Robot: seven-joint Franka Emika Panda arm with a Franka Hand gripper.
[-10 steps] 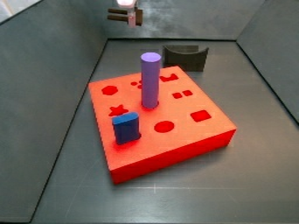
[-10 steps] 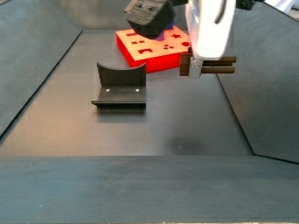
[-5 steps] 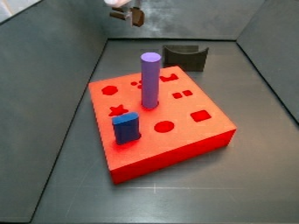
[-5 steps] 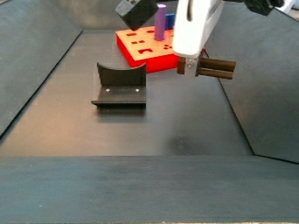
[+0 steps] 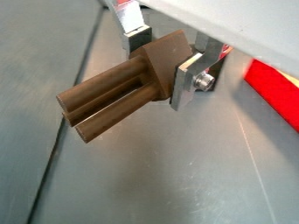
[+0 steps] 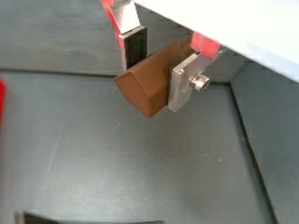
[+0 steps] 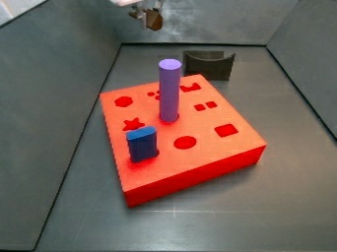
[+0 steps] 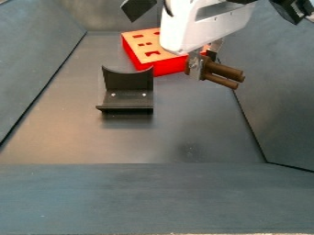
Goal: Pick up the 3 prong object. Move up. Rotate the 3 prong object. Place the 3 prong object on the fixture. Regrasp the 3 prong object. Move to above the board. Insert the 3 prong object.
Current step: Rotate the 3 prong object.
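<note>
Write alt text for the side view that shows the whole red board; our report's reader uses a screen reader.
A red board with shaped holes sits on a dark floor, holding an upright purple cylinder and a blue block. Behind it stands the dark fixture; the gripper, high at the back, holds a small brown piece.

A dark grey floor (image 8: 147,156) is seen, faintly scuffed and softly reflective. It is enclosed by sloped grey walls (image 7: 59,69) at both sides, meeting a back wall (image 7: 224,20) in the upper frame.
</note>
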